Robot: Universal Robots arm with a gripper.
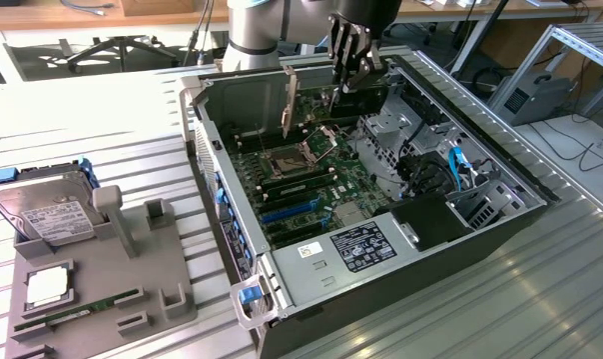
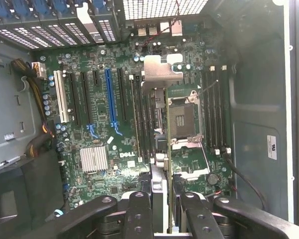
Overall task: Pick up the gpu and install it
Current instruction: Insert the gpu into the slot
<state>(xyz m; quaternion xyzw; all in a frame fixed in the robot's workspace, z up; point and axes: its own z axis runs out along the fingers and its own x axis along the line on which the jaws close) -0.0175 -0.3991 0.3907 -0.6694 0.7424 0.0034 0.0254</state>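
The work surface is a table built from silver-grey metal slats with grooves between them. Two items rest directly on it. An open computer case lies on its side near the middle, open face upward, set at an angle to the slats. A grey moulded fixture lies flat towards the exterior view's left, near the case but apart from it. The fixture carries a tilted hard drive, a processor and a RAM stick.
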